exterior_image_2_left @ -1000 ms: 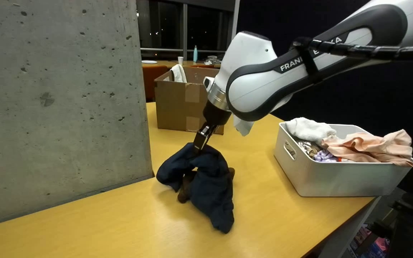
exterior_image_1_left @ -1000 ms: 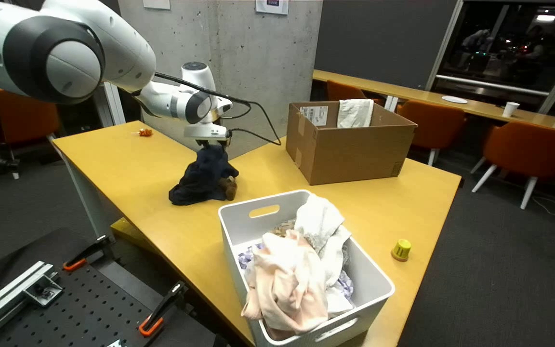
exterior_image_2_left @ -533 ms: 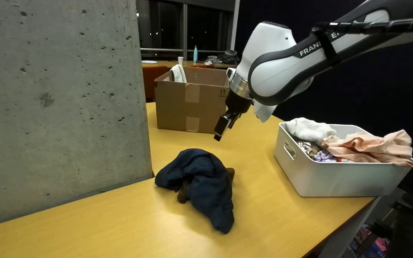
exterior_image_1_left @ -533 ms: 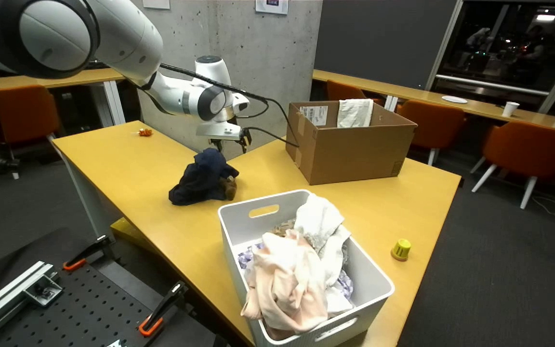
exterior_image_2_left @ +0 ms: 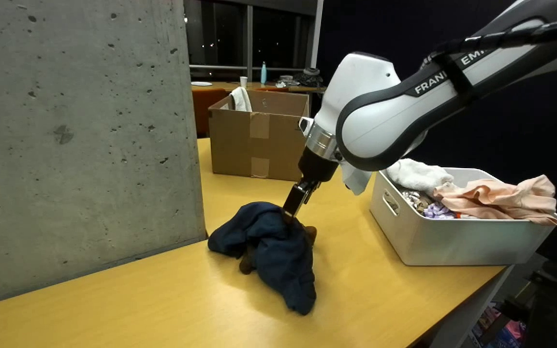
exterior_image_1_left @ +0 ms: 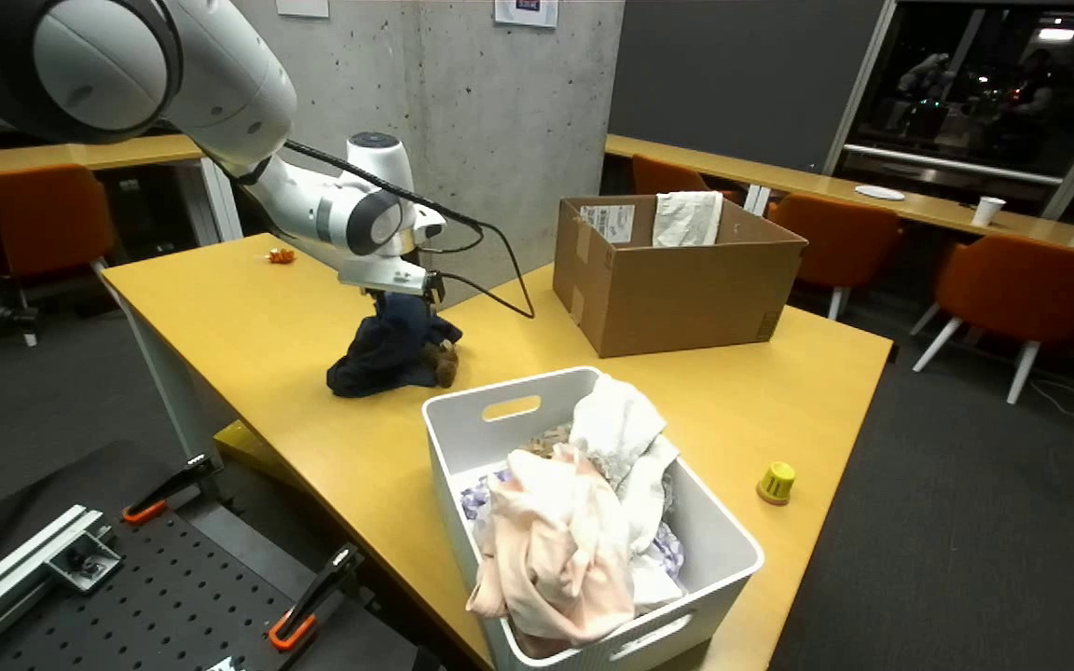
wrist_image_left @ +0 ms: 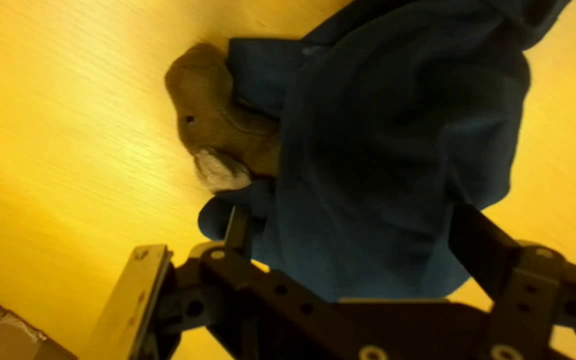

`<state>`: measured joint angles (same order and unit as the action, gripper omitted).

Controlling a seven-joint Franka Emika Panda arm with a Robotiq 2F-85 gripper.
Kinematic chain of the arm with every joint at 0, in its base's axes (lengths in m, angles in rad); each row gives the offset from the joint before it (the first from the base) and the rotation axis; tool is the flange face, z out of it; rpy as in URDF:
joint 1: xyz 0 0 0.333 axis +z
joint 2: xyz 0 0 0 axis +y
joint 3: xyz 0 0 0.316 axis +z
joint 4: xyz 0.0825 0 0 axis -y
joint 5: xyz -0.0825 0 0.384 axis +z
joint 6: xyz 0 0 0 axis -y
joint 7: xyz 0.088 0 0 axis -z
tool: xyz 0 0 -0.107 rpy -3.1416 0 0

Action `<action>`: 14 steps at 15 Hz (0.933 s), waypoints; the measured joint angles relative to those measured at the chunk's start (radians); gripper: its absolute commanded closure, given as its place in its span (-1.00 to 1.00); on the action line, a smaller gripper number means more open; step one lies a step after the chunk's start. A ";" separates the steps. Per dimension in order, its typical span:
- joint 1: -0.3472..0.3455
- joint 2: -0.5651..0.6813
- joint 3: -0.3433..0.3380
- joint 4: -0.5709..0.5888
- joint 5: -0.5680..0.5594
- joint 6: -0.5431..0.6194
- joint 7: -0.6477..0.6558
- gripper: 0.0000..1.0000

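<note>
Tool (wrist_image_left: 349, 217) over one cloth (wrist_image_left: 383, 130); one toy (wrist_image_left: 205, 110)

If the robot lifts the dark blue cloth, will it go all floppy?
Probably floppy: the dark blue cloth sags in soft folds. It likely won't roll, lying draped and lopsided. The brown toy peeking out might tumble free.

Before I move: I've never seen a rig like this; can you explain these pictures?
The machine is a single robot arm ending in a two-fingered gripper. Two pictures come from cameras outside the robot; the close-up comes from one on its wrist. The yellow table bears a dark blue cloth partly covering a brown stuffed toy, plus a cardboard box, a pale bin of fabrics and a small yellow object. Nothing looks held: the gripper stands open over the cloth; whether it touches is hard to tell.
</note>
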<state>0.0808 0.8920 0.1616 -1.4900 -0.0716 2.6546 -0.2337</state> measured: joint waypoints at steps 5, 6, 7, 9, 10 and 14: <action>0.004 -0.003 0.030 -0.042 0.000 0.017 0.002 0.03; 0.004 -0.003 0.031 -0.045 0.000 0.017 0.002 0.15; 0.003 -0.004 0.031 -0.048 0.000 0.018 0.002 0.29; 0.001 -0.007 0.031 -0.053 0.000 0.019 0.002 0.59; 0.000 -0.007 0.031 -0.053 0.000 0.019 0.002 0.76; -0.005 -0.011 0.031 -0.053 0.000 0.019 0.002 1.00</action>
<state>0.0756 0.8806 0.1921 -1.5435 -0.0711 2.6733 -0.2319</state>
